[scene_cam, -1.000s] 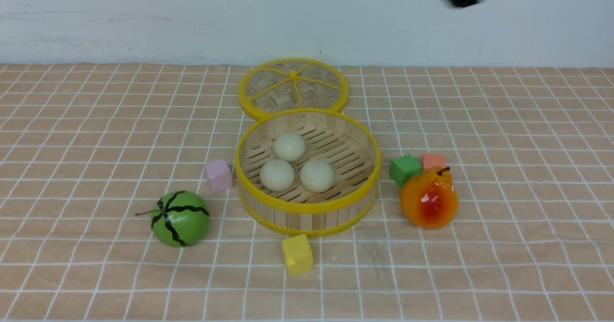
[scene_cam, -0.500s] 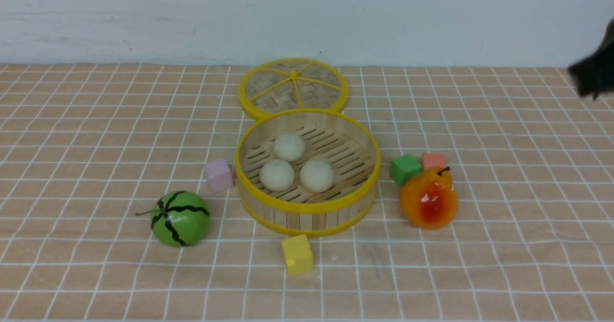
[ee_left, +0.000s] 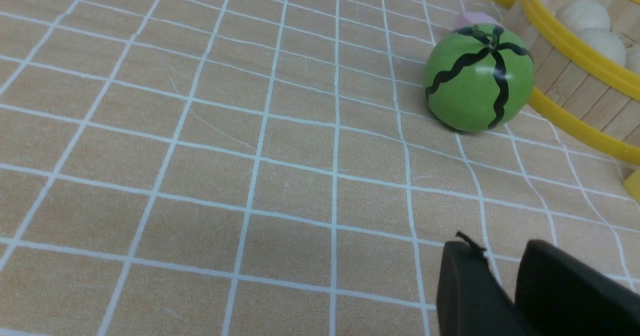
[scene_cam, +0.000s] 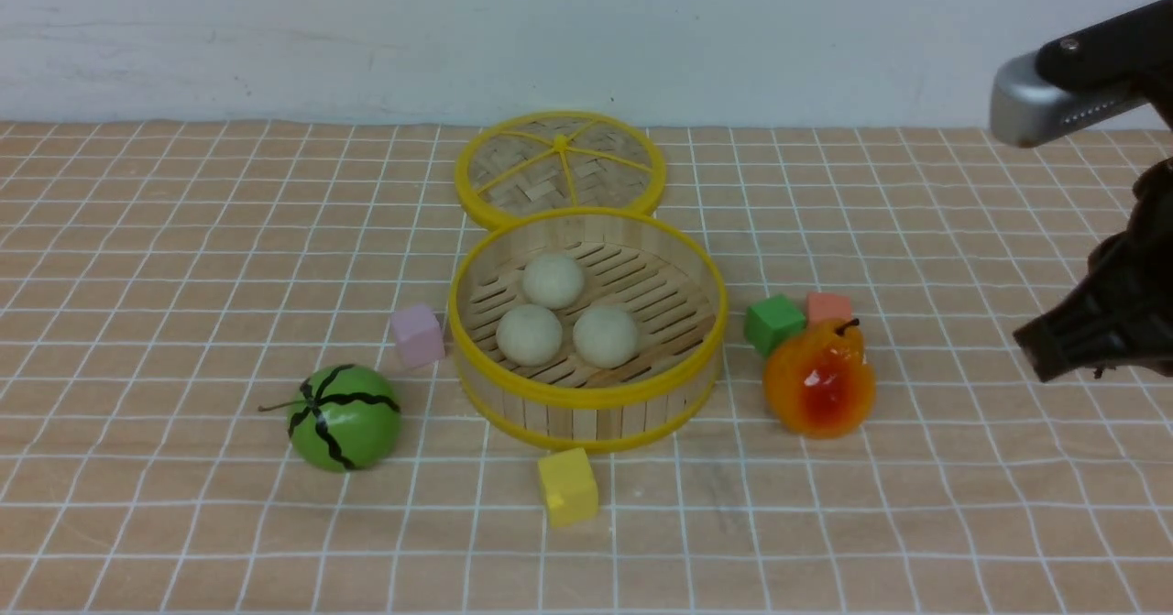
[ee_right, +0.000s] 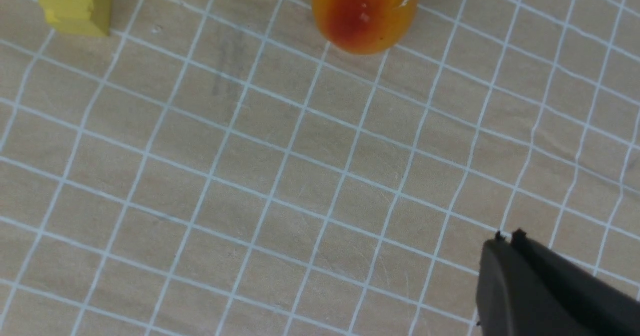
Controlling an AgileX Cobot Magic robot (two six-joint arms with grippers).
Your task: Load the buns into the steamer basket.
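Three off-white buns (scene_cam: 553,280), (scene_cam: 530,334), (scene_cam: 606,336) lie inside the round bamboo steamer basket (scene_cam: 586,398) at the table's middle. Two of the buns (ee_left: 582,14) and the basket's yellow rim (ee_left: 575,50) also show in the left wrist view. My right gripper (scene_cam: 1045,354) hangs high over the table at the right edge, well right of the basket, shut and empty; it also shows in the right wrist view (ee_right: 506,238). My left gripper (ee_left: 500,248) is out of the front view. It sits low over the cloth near the green melon, with its fingers partly open and nothing between them.
The woven yellow-spoked lid (scene_cam: 560,169) lies behind the basket. A green melon toy (scene_cam: 345,416) and a pink cube (scene_cam: 418,334) are to its left, and a yellow cube (scene_cam: 568,486) in front. A green cube (scene_cam: 774,323), an orange cube (scene_cam: 829,307) and an orange pear (scene_cam: 818,378) are to its right.
My right arm has swung from the upper part of the view out to the right and down, to well above the table at the right edge. The buns and basket have not moved.
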